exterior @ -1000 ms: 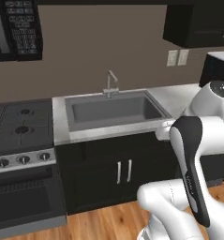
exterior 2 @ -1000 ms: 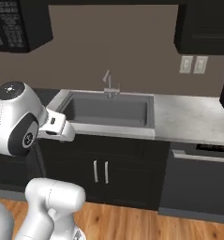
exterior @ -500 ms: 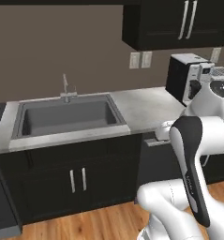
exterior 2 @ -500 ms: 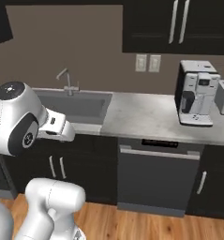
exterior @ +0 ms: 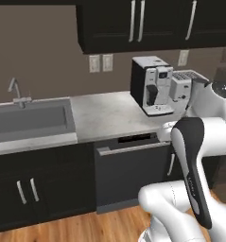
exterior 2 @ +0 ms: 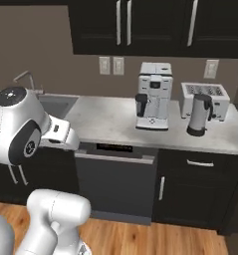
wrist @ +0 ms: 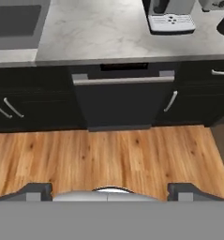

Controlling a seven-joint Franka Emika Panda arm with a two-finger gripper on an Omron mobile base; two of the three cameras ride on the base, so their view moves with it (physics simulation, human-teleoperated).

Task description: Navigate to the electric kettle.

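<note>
Kettle [exterior 2: 198, 115] brushed steel, black lid and handle. Coffee machine [exterior 2: 153, 95] white-and-black. Toaster [exterior 2: 205, 98] silver. Surface [exterior 2: 108, 122] mottled pale grey. Cabinets [exterior 2: 194, 191] black. Floor [wrist: 108, 157] honey-brown wood planks.

so the electric kettle [exterior 2: 198, 115] is sitting on the counter [exterior 2: 110, 122], right in front of the toaster [exterior 2: 205, 97] and just right of the coffee machine [exterior 2: 153, 95]. the sink [exterior 2: 53, 105] is lying at the counter's left end, and the dishwasher [exterior 2: 115, 180] is sitting below the counter, left of the coffee machine.
</note>
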